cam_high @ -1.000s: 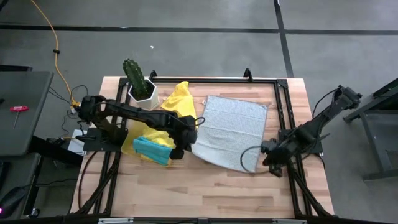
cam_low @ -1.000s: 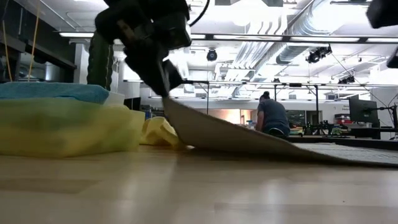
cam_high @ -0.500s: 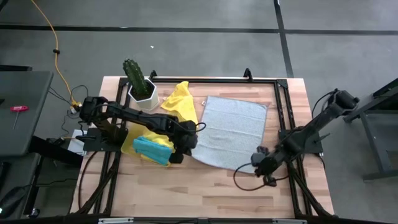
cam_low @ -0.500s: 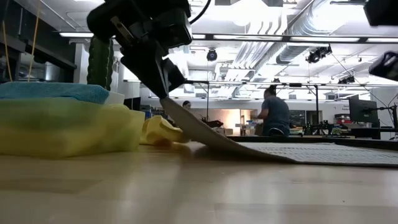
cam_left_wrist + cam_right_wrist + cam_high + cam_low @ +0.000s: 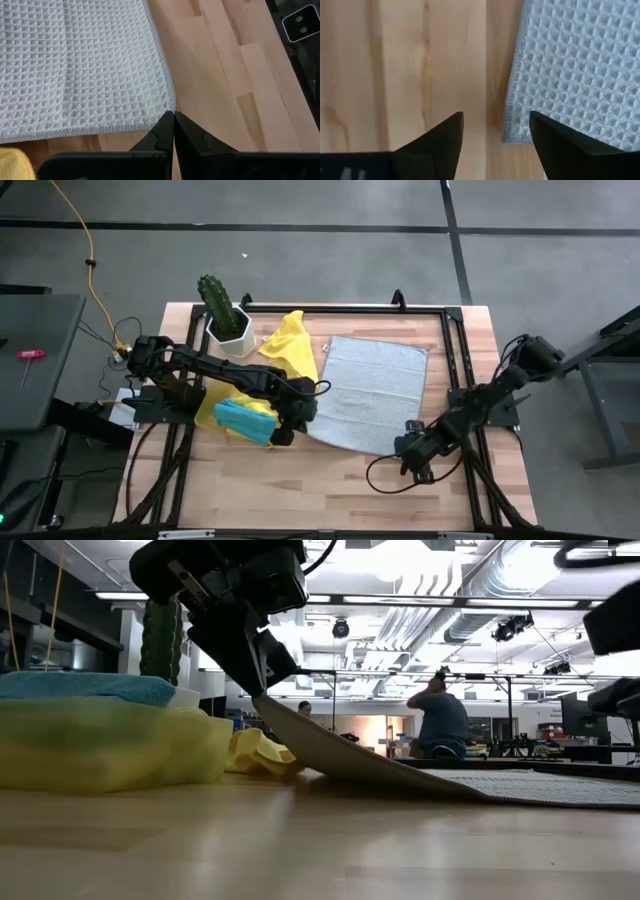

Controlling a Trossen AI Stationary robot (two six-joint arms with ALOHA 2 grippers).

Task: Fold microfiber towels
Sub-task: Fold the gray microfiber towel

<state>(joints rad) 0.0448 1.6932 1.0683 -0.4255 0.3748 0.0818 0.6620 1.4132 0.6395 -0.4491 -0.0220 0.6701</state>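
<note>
At the grey towel point(image 5: 367, 392), left claw point(image 5: 303, 412) stays clenched on its corner while right claw point(image 5: 408, 457), released, has crept nearer.

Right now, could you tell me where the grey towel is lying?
In the high view the grey towel lies spread at the table's centre-right, right of the loose yellow towel, its near-left corner pinched by the left gripper.

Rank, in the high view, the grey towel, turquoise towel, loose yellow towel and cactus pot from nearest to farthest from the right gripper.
From the right gripper, open at the front right:
1. Grey towel, its corner just beside it.
2. Turquoise towel, left.
3. Loose yellow towel, back left.
4. Cactus pot, farthest back left.
</note>
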